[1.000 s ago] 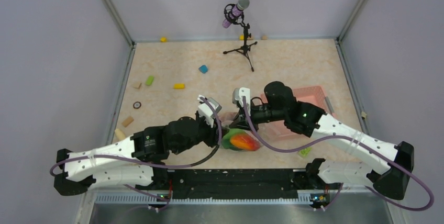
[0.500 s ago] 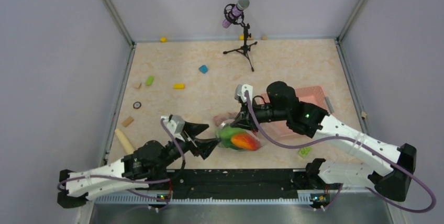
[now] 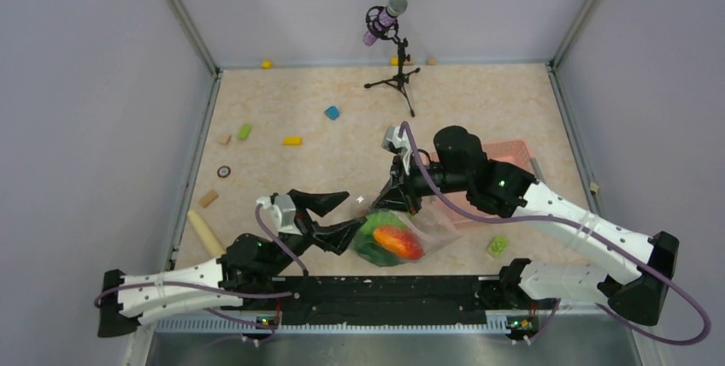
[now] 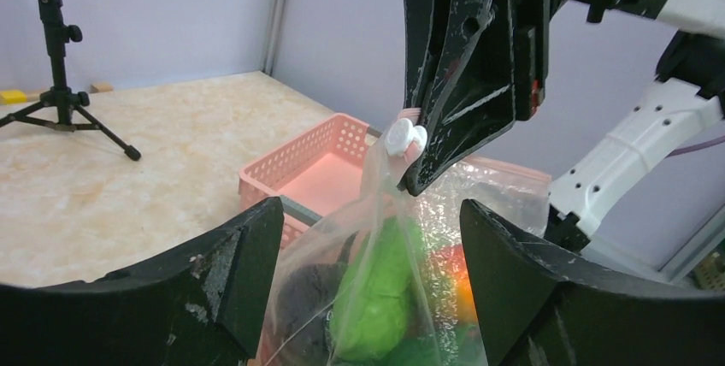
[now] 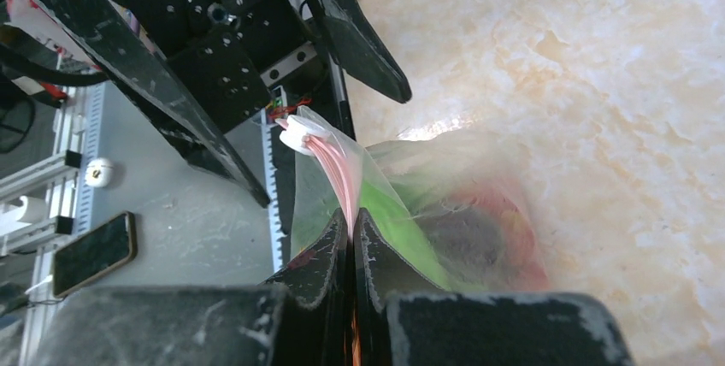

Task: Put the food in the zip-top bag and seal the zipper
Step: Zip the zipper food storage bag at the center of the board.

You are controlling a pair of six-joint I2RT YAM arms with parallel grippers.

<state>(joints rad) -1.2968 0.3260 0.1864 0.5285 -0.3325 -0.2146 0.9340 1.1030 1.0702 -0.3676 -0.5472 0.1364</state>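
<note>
Two grippers meet at the zip-top bag (image 3: 432, 227), which hangs just in front of the arm bases, left of the pink basket (image 4: 312, 165). The food (image 3: 389, 240) is bunched in its bottom, green and red-orange showing through the plastic. The right gripper (image 5: 350, 225) is clamped tight on the bag's top edge, probably to keep the mouth taut and off the table while the zipper (image 5: 338, 171) is worked. A white slider (image 4: 403, 137) sits at the end of that pink strip, beside the pinching fingers. I cannot tell whether the seal is closed along its whole length. The left gripper (image 3: 349, 215) stands wide, holding nothing, its jaws on either side of the bag without touching it. A second ago it was nearly closed and right up against the right gripper at the bag's mouth; it has since let go and drawn back toward its own base, and the bag now hangs lower and fuller.
</note>
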